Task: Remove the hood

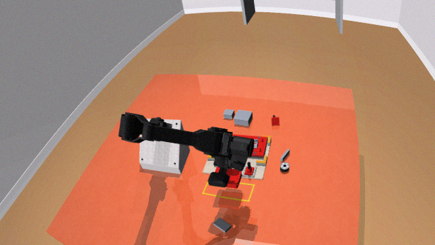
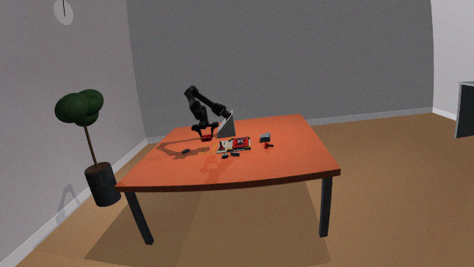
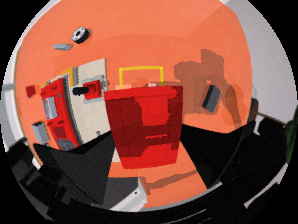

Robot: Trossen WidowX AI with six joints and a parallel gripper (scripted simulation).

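Red and glossy, the hood (image 3: 144, 127) sits clamped between the jaws of the gripper (image 1: 225, 178), held in the air clear of the orange table (image 2: 279, 165). In the top view it hangs over the edge of the yellow-outlined marked area (image 1: 246, 193) that faces the toy car (image 1: 257, 145), not yet down inside it. The car rests on its pale base plate (image 1: 260, 169) near the table's middle; a grey block (image 1: 222, 225) lies toward the near edge.

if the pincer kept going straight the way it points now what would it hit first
Probably the orange table top inside the yellow marked area, toward its car side; the red hood it holds would touch first. Depth is unclear.
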